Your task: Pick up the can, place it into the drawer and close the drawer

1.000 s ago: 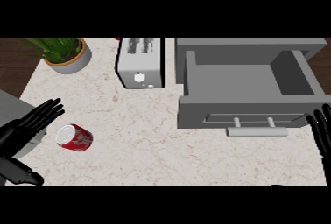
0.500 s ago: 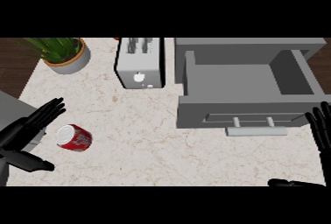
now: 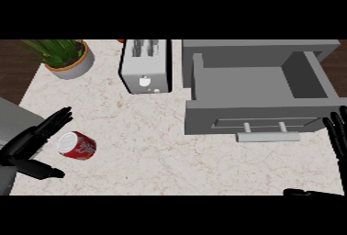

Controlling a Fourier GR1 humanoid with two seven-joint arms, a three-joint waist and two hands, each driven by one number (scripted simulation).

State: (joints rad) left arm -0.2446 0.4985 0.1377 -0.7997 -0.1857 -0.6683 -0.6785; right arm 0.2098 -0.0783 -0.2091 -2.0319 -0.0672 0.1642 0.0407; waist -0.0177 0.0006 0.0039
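Two hands in view: left hand [image 3: 28, 143] w/ fingers [image 3: 55, 122] spread, thumb apart, cupping beside the can [image 3: 76, 145], which stands upright on the surface [image 3: 156, 151] just right of them, prob. set for a grasp. Right hand [image 3: 337, 135] rests straight-fingered nr the drawer [image 3: 254, 92], open to take the can.

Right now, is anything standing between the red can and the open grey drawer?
Nothing visible does. The red metal can stands upright on bare marble counter, and the stretch to the open grey drawer is free. The white toaster stands farther back, off that line.
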